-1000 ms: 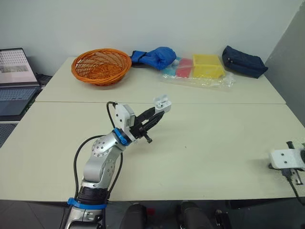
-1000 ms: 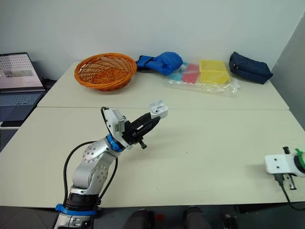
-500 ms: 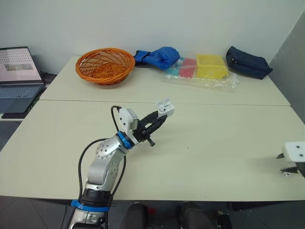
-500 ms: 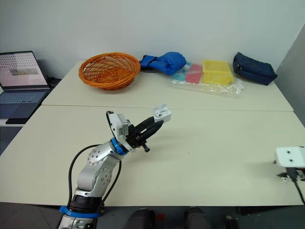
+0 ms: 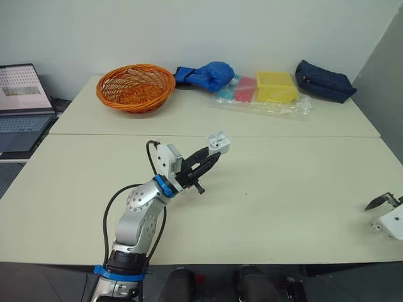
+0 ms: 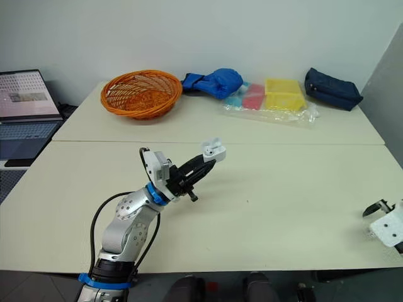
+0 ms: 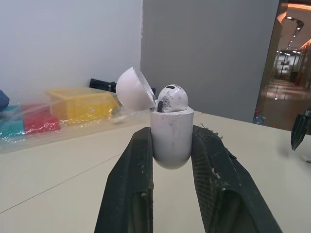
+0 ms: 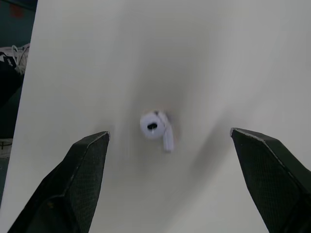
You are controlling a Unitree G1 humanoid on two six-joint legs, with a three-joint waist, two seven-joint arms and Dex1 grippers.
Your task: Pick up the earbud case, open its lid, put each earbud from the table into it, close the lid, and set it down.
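Left tool [image 7: 171, 138] clamps the rounded white earbud case [image 7: 170, 127], lid [image 7: 133, 90] open; right tool [image 8: 170, 133] spread over an earbud [image 8: 154, 125].

Back L of beige table [image 5: 283, 189]: orange woven basket [image 5: 135, 87]; just R, blue cloth bundle [image 5: 204, 75], then clear plastic bag [image 5: 264, 100] of boxes, navy zip pouch [image 5: 324, 80] far R. Off table's L: open laptop [image 5: 22, 104]. Above centre: white earbud case [image 7: 170, 138], seated earbud [image 7: 171, 98] in it, clamped in left gripper [image 5: 213, 150]. Near R edge: loose white earbud [image 8: 157, 127] on table, under wide-spread right gripper [image 8: 169, 133].
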